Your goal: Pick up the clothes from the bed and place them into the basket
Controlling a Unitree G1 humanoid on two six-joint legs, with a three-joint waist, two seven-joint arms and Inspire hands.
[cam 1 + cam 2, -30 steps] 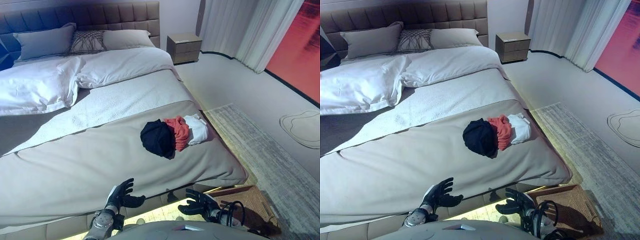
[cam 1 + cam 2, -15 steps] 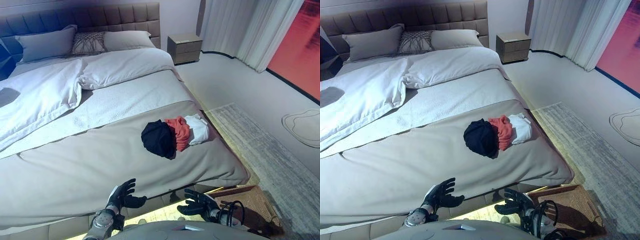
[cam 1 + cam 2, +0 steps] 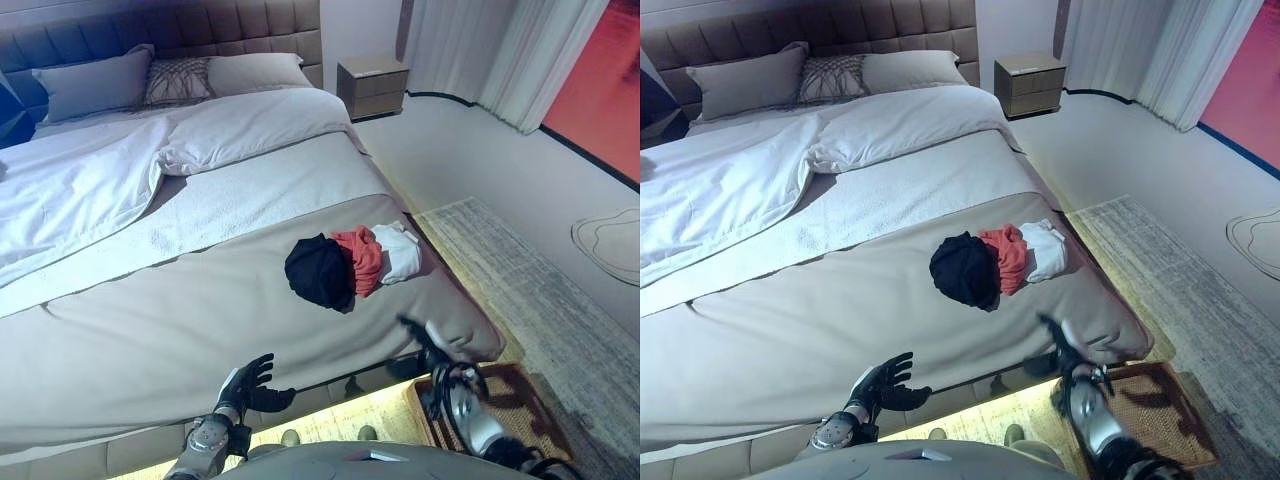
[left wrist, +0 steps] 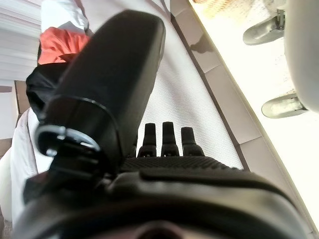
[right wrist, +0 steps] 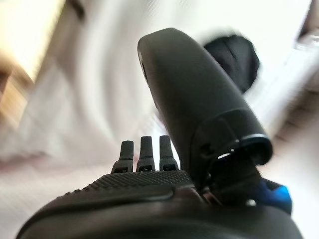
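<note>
A pile of clothes lies near the right edge of the bed (image 3: 200, 310): a black garment (image 3: 318, 271), a red one (image 3: 358, 258) and a white one (image 3: 397, 252), all touching. A wicker basket (image 3: 1162, 405) stands on the floor by the bed's near right corner. My right hand (image 3: 428, 347) is raised over that corner, short of the pile, open and holding nothing; its wrist view shows the black garment (image 5: 234, 55) ahead. At the bed's foot edge my left hand (image 3: 248, 383) hangs open and empty, with the red garment (image 4: 60, 37) far off in its wrist view.
A white duvet (image 3: 90, 180) and pillows (image 3: 90, 85) cover the head of the bed. A nightstand (image 3: 372, 85) stands by the headboard, curtains (image 3: 480, 50) behind it. A grey rug (image 3: 520, 270) runs along the bed's right side.
My right arm has swung up from low beside the bed base to the bed's near right corner, towards the clothes. The left hand has stayed put. The view shifted slightly.
</note>
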